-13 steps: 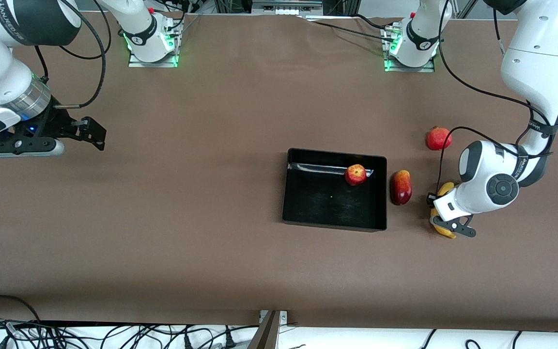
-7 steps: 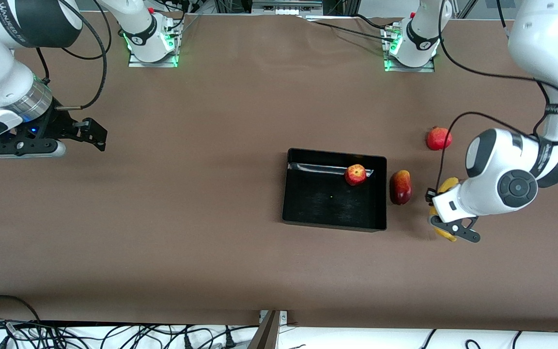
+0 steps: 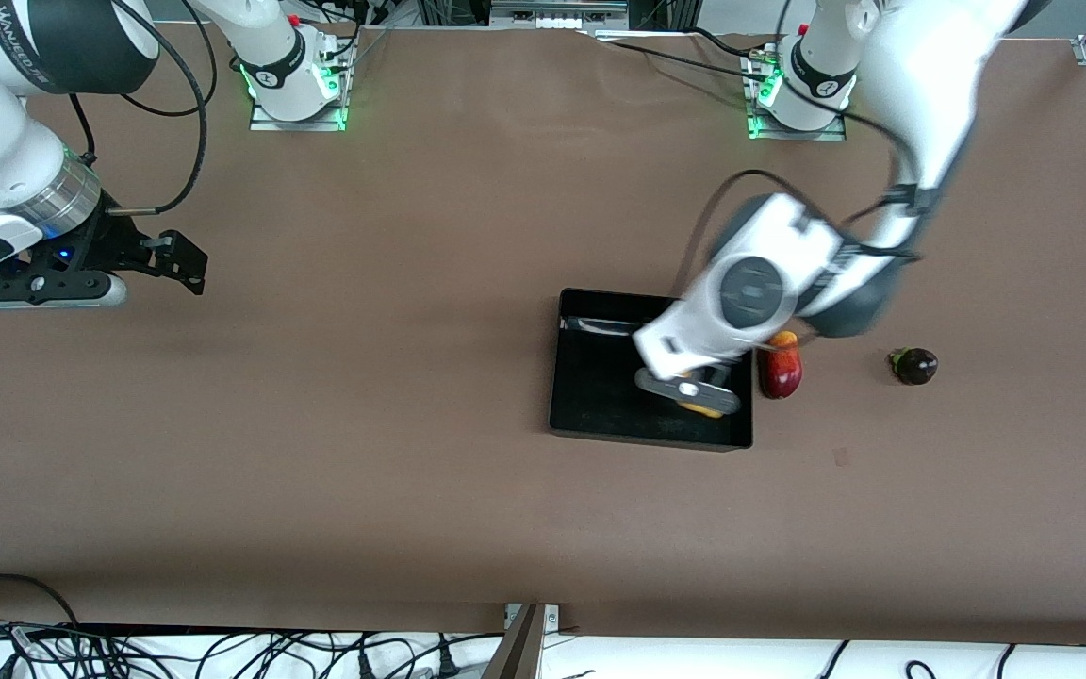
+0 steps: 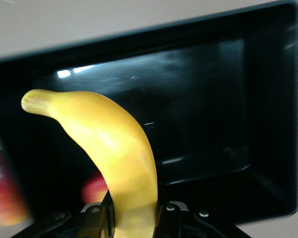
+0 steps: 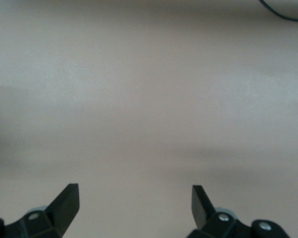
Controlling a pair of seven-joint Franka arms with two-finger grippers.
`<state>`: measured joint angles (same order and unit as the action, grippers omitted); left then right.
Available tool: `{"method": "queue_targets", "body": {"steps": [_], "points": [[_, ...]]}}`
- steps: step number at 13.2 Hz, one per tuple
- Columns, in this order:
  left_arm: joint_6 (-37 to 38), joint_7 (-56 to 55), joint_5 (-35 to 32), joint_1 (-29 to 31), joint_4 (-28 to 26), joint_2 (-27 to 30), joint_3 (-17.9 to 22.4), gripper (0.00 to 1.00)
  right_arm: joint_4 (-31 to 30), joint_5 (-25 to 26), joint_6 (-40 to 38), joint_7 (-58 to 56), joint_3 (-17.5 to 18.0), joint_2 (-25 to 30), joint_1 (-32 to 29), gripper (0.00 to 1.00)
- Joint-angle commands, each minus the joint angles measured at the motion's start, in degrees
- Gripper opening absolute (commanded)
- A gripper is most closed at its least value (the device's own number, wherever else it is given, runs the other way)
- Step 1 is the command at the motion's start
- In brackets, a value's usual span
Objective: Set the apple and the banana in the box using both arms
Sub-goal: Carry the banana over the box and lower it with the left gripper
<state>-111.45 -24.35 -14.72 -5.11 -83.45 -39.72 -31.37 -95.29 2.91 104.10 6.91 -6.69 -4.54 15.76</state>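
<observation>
Left gripper is over the box, pinching the banana between its fingers. Apple isn't clearly visible, only a red blur in the box in the left wrist view. Right gripper waits spread wide over bare desk at the right arm's end.

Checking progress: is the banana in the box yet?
Not yet. The banana is held in the left gripper, jaws shut on it, up over the box.
</observation>
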Motion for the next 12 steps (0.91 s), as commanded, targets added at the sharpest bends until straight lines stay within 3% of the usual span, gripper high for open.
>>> {"method": "queue_targets", "body": {"steps": [1,4,5,6,8,12], "points": [[-5.8,-2.4,0.7,-1.6,0.7,-5.6,0.3,0.00,1.0,0.9,-0.3,0.7,0.8,-0.3,-1.0,1.00],[-12.3,-2.5,-0.1,-3.1,0.7,-9.4,0.5,0.00,1.0,0.9,-0.3,0.7,0.8,-0.3,-1.0,1.00],[-12.3,-2.5,0.2,-3.1,0.7,-9.7,0.5,0.21,1.0,0.9,-0.3,0.7,0.8,-0.3,-1.0,1.00],[-12.1,-2.7,-0.2,-2.5,0.6,-9.3,0.6,0.99,1.0,0.9,-0.3,0.7,0.8,-0.3,-1.0,1.00],[-10.4,-2.5,-0.2,-1.0,0.8,-6.9,0.6,1.00,1.0,0.9,-0.3,0.7,0.8,-0.3,-1.0,1.00],[4.4,-2.4,-0.3,3.6,2.4,4.2,0.7,1.00,1.0,0.9,-0.3,0.7,0.8,-0.3,-1.0,1.00]]}}
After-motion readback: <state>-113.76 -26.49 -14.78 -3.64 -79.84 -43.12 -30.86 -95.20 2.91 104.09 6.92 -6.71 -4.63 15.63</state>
